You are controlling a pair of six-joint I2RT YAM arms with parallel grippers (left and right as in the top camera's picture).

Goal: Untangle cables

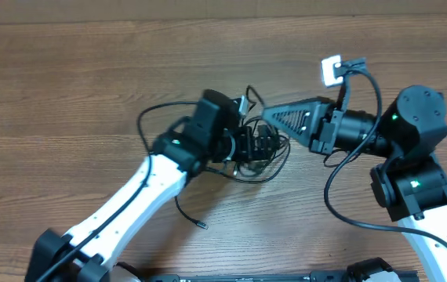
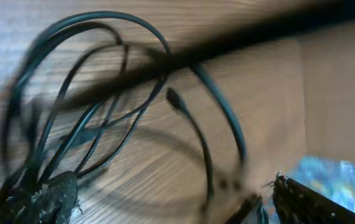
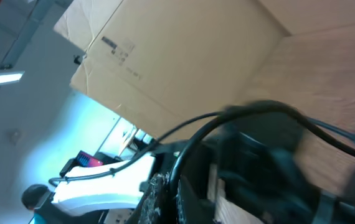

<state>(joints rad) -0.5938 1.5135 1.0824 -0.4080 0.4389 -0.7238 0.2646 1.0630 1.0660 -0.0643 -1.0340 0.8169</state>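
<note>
**Wood-Grain Bench, Cardboard Wall, Cool Light**

The bench (image 1: 67, 70) is brown wood-grain board, its grain running side to side, matte and evenly lit from above. A pale tan band (image 1: 208, 8) runs along its far edge. In the right wrist view a big sheet of plain cardboard (image 3: 184, 56) rises from the bench edge and carries a small printed label (image 3: 116, 50). Beyond it the room looks grey. A strip light (image 3: 0, 78) glows white at the left, with a bluish brightness below it. A small red object (image 3: 90, 161) sits there, too blurred to identify.
</note>
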